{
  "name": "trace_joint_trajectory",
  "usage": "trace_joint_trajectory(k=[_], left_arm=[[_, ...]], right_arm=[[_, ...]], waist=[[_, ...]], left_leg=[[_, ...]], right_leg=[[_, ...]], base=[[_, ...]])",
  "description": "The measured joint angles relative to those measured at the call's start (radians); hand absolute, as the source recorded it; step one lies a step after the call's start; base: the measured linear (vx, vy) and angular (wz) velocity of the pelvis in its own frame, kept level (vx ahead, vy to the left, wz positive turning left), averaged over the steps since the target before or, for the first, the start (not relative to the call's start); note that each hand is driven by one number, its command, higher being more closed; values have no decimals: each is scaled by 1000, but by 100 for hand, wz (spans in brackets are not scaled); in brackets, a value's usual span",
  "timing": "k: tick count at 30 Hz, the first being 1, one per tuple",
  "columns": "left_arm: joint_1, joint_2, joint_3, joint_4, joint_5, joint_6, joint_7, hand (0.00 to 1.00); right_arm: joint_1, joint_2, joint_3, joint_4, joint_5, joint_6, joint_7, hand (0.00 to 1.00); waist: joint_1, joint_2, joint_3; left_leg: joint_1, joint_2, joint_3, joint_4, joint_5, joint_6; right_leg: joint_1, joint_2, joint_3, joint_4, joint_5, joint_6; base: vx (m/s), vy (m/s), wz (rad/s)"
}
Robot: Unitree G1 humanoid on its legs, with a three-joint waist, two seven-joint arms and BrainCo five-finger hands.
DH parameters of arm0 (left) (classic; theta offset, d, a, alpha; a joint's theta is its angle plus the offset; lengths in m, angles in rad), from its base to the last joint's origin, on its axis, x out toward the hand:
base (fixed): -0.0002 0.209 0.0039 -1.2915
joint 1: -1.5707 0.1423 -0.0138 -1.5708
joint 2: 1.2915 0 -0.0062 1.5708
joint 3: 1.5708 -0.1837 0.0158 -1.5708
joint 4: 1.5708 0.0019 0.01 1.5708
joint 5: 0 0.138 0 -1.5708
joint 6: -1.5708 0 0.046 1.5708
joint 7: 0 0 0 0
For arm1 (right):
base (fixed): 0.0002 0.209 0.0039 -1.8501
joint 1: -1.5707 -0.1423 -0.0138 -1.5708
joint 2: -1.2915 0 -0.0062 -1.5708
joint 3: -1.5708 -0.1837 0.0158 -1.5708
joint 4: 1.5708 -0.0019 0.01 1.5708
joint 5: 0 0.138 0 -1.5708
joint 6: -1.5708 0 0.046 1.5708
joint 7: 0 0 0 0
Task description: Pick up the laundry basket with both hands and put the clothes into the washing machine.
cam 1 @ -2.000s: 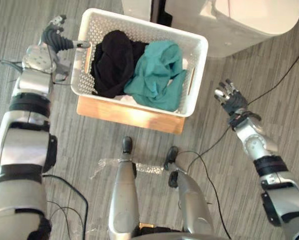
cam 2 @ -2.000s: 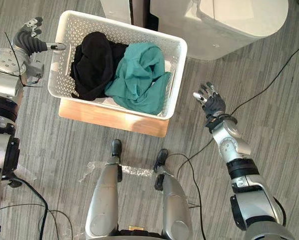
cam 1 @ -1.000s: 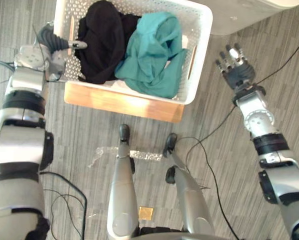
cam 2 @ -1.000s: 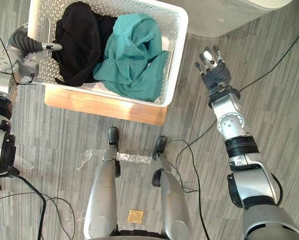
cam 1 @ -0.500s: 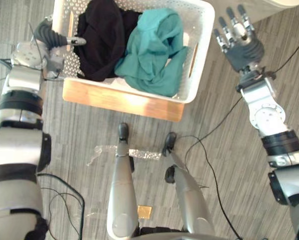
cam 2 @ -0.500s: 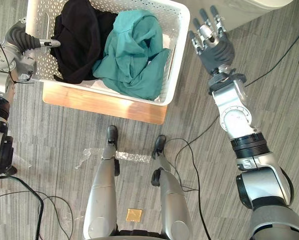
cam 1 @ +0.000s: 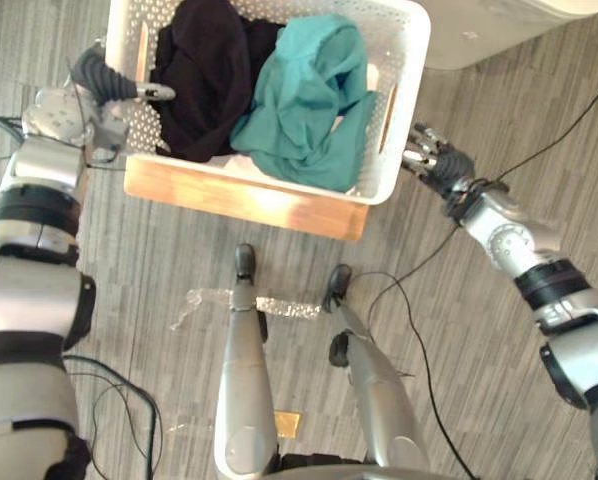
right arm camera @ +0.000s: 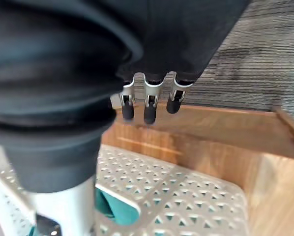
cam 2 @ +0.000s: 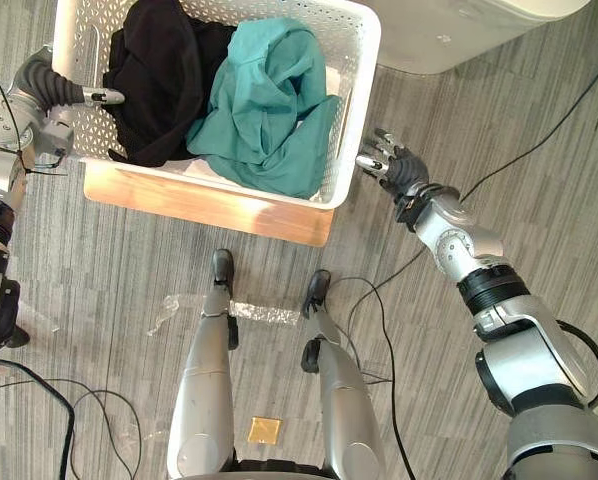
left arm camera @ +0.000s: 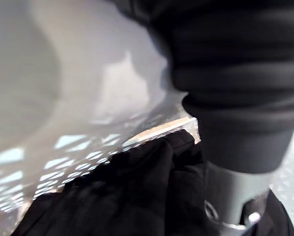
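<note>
left eye view: laundry basket sits on a wooden stand, upper centre, clothes inside. washing machine upper right. left hand at the basket's left rim, thumb over the edge. right hand just beside the right wall.
left wrist view: fingers hidden; grip cannot be told.
right wrist view: fingers spread, relaxed, holding nothing.
status: basket judged not lifted; grasp, lift, unloading remain.
</note>
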Motion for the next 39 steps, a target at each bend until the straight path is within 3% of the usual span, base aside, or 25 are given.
trace_joint_trajectory(k=[7,21,25,30,39], left_arm=[[-1,-7,0,-15,-34,-2,16,0],[1,-44,51,-21,-45,0,59,0],[18,-63,81,-38,-44,0,58,0],[42,-73,88,-50,-44,2,58,0],[80,-80,87,-47,-46,17,57,0]], right_arm=[[-101,80,0,122,-75,3,-11,0],[-268,112,-8,302,-129,6,-45,0],[-289,88,-9,313,-131,11,-44,0],[-322,36,-21,309,-127,15,-43,0],[-327,-41,-52,222,-28,7,-42,0]], waist=[[8,0,0],[12,1,0],[13,1,0],[14,1,0],[13,0,0]], left_leg=[[-7,-4,-6,-2,5,-5],[-15,-13,-28,-36,39,1],[-14,-14,-27,-31,41,3],[-13,-11,-20,-5,37,7],[-23,13,25,51,9,23]], right_leg=[[-1,0,-4,-11,4,-6],[-16,-3,-33,-8,17,-24],[-16,-6,-33,-3,18,-24],[-8,-6,-21,-2,39,4],[0,1,10,-15,37,31]], base=[[51,-8,2],[30,4,4],[42,24,0],[31,30,-6],[-16,11,-10]])
